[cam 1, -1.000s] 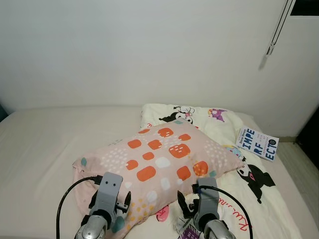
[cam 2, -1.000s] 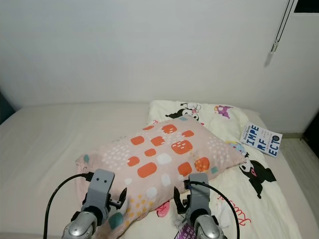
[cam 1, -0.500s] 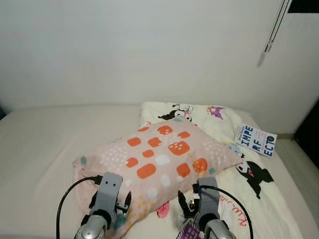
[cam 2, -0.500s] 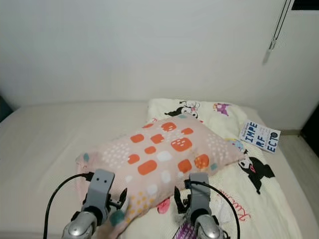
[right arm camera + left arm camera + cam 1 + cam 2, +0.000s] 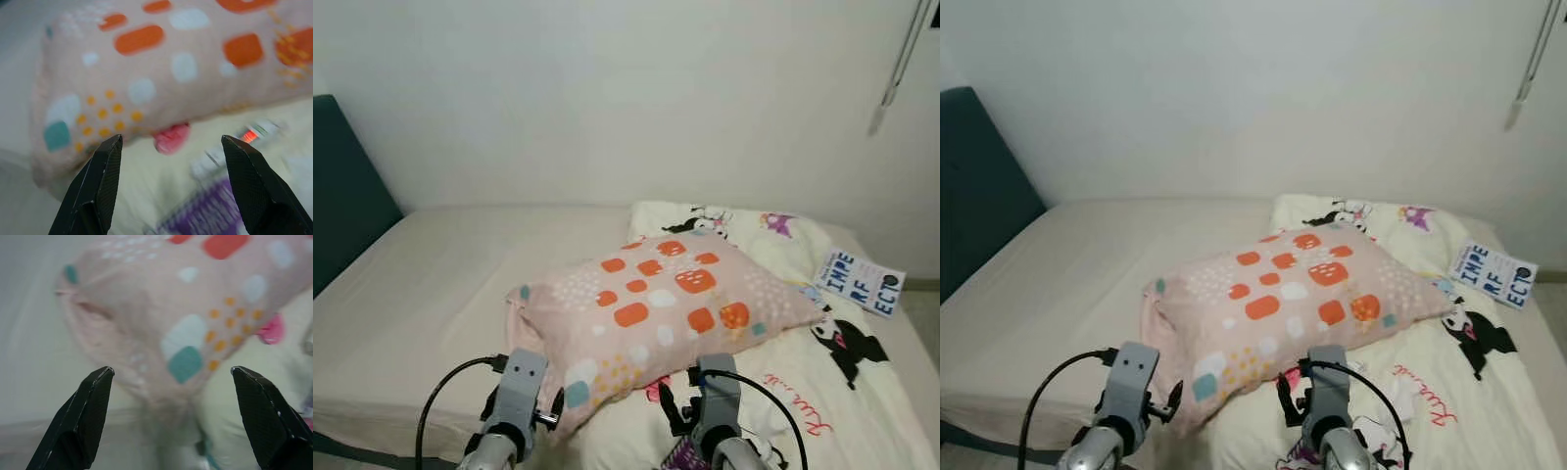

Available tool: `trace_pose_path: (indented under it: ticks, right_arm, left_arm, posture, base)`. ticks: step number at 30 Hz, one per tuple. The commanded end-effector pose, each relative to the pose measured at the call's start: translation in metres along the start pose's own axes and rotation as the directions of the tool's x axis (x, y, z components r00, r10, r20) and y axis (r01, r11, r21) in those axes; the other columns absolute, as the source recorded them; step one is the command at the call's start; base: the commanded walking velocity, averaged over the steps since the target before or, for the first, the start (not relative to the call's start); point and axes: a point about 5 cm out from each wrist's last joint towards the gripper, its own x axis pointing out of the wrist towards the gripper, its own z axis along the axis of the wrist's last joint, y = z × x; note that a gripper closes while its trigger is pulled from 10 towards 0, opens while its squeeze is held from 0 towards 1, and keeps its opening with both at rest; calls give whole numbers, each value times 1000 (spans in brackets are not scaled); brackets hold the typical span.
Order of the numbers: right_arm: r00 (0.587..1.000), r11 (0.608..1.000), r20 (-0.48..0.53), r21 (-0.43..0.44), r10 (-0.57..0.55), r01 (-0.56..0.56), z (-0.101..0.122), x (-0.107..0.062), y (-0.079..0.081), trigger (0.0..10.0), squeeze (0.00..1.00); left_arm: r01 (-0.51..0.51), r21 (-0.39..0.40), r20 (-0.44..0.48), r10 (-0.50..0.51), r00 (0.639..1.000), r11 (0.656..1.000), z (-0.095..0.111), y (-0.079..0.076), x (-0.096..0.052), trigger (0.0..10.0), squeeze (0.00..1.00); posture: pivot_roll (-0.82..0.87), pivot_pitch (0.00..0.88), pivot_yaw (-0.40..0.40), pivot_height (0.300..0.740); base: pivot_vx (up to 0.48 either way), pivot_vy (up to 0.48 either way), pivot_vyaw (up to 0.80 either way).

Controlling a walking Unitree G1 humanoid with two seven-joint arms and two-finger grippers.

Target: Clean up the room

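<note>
Beige bed point(image 5: 440, 284), pillow point(image 5: 656, 304) ahead, book point(image 5: 860, 282) far right, my left gripper point(image 5: 168, 418) and right gripper point(image 5: 168, 188) wide open, empty, wrist views blurry.

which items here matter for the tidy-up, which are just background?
Job items:
pink pillow
cartoon blanket
book
left gripper and right gripper, both open

Background:
mattress
headboard
blind cord

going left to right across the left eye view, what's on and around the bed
dark teal headboard → bare cream mattress → pink pillow with orange patches → cartoon-print blanket → blue and white book
</note>
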Motion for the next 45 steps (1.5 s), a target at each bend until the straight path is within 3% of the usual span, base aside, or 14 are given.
trace_pose_path:
  ticks: [1,14,18,34,45]
  right_arm:
    - [1000,1000,-16,26,2,-1,-4,-1,3,10000,0]
    - [1000,999,-12,34,-14,15,-3,-3,1,10000,0]
    - [1000,999,-3,28,-20,20,0,-3,-1,10000,0]
    - [999,998,20,-38,-42,42,13,6,-13,10000,0]
    - [996,994,46,-73,-81,84,21,9,-25,10000,0]
  left_arm:
    - [7,9,-31,-6,1000,1000,-6,2,-2,10000,0]
    - [27,35,-34,-25,999,999,-3,-1,3,10000,0]
    - [28,66,-28,-26,999,997,-2,-3,5,10000,0]
    - [-55,8,-48,55,997,998,-4,-6,9,10000,0]
    - [-76,22,17,75,997,997,9,-7,17,10000,0]
  posture:
    - [19,116,48,740]
    - [13,124,56,740]
    - [8,128,48,740]
    - [-9,131,26,740]
    - [-33,135,9,740]
  base:
    - [0,0,0]
    - [0,0,0]
    - [0,-480,0]
    - [0,-90,0]
    - [0,0,0]
